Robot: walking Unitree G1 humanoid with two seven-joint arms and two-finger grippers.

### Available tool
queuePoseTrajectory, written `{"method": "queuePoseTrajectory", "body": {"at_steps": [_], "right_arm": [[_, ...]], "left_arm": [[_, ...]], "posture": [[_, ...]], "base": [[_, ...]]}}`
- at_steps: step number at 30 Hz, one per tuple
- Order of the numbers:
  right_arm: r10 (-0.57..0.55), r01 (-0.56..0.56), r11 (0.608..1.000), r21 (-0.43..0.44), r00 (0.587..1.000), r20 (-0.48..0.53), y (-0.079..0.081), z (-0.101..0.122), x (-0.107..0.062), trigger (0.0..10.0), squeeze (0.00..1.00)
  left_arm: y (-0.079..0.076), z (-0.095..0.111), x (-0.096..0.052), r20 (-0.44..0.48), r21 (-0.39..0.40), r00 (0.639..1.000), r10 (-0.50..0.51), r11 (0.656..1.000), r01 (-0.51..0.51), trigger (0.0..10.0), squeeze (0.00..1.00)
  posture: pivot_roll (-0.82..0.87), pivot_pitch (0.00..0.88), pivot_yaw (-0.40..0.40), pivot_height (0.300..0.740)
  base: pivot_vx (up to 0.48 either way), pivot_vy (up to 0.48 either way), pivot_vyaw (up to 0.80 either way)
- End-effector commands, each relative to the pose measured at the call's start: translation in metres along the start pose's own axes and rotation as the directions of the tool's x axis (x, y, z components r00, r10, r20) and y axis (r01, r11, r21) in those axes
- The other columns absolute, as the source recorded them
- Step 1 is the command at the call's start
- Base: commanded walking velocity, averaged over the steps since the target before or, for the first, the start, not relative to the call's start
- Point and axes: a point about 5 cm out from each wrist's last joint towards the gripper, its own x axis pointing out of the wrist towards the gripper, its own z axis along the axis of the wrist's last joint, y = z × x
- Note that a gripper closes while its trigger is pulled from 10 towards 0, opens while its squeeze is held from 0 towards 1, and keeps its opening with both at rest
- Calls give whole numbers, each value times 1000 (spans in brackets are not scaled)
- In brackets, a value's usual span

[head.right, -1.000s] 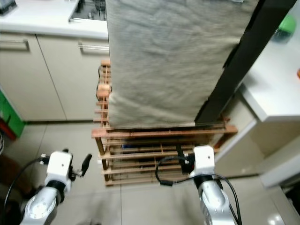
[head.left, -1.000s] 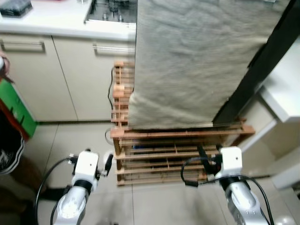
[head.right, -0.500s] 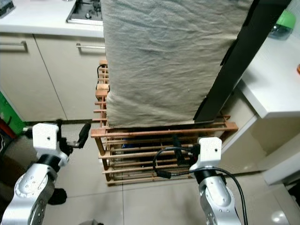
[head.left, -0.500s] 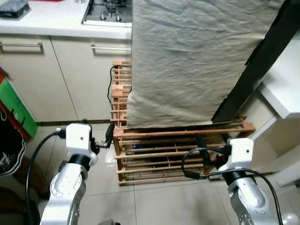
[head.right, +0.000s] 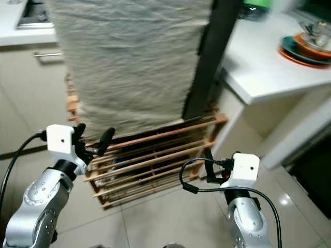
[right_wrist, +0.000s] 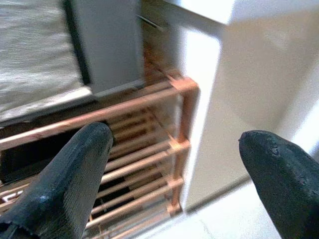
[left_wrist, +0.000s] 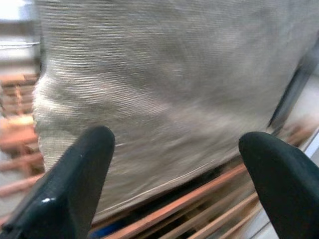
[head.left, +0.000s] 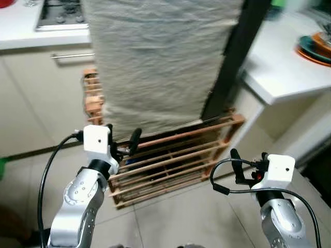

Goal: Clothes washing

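I see a big grey-beige cloth [head.left: 155, 57] hanging down in front of me, its lower edge draped over the top of a wooden rack [head.left: 176, 155] that stands on the tiled floor [head.left: 181, 217]. A dark upright panel [head.left: 232, 57] runs along the cloth's right edge, touching the rack's back corner. Behind the cloth on my left is a row of pale cabinets [head.left: 31, 103] under a white desk [head.left: 31, 39] with a stove top [head.left: 57, 13] set in it. On my right a second white desk [head.left: 279, 67] carries a stack of dishes [head.left: 315, 46] near its far edge.

My left arm is raised, and the left hand [head.left: 132, 144] sits just in front of the rack's upper left rail, below the cloth's hem. From its wrist camera the two black fingers [left_wrist: 75, 184] stand wide apart, with nothing between them, pointed at the cloth and the rail under it.

My right hand [head.left: 235, 165] hangs lower, near the rack's right end and apart from it. Its fingers [right_wrist: 70, 179] are also spread wide and empty, aimed at the rack's corner post and the white side of the desk.
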Motion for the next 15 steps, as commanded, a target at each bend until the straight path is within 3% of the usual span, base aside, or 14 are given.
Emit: {"method": "queuePoseTrajectory", "body": {"at_steps": [1, 2, 4, 9, 12, 13, 14, 15], "right_arm": [[-5, 5, 1000, 17, 1000, 29, 1, 11, 2, 10000, 1000], [0, 0, 1000, 11, 999, 33, 2, 13, 2, 10000, 1000], [15, -15, 1000, -6, 999, 43, 6, 16, 3, 10000, 1000], [4, -1, 998, -65, 999, 49, 16, 25, 6, 10000, 1000], [-69, 78, 990, -119, 994, 81, 12, 34, 9, 10000, 1000], [-92, 103, 988, -113, 991, 97, 9, 38, 10, 10000, 835], [-95, 106, 989, -106, 990, 103, 8, 39, 11, 10000, 0], [-95, 106, 989, -106, 990, 103, 8, 39, 11, 10000, 0]], "left_arm": [[-1, 10, 3, 28, 96, 999, 19, 995, -21, 10000, 682], [-4, 12, 4, 51, 74, 999, -7, 997, 3, 10000, 24], [-6, 15, 6, 96, 43, 995, -7, 999, 3, 10000, 0], [-12, 13, 3, 73, -43, 995, -66, 997, 69, 10000, 0], [-11, 10, 6, 31, -10, 999, -39, 999, 39, 10000, 0], [-11, 11, 6, 47, -1, 998, -32, 999, 32, 10000, 0], [-9, 10, 7, 44, 6, 999, -17, 1000, 17, 10000, 0], [-9, 10, 7, 44, 6, 999, -17, 1000, 17, 10000, 0]], "posture": [[-75, 0, -6, 740], [-75, 0, -6, 740], [-75, 0, -2, 740], [-76, 0, 6, 740], [-76, 0, 7, 740], [-74, 0, 5, 740], [-72, 0, -2, 740], [-72, 0, -2, 740]], "base": [[0, 0, -775], [0, 0, -775], [0, 0, -778], [0, 0, -761], [0, 0, -700], [0, 0, -675], [0, 0, -644], [0, 0, -644]]}}
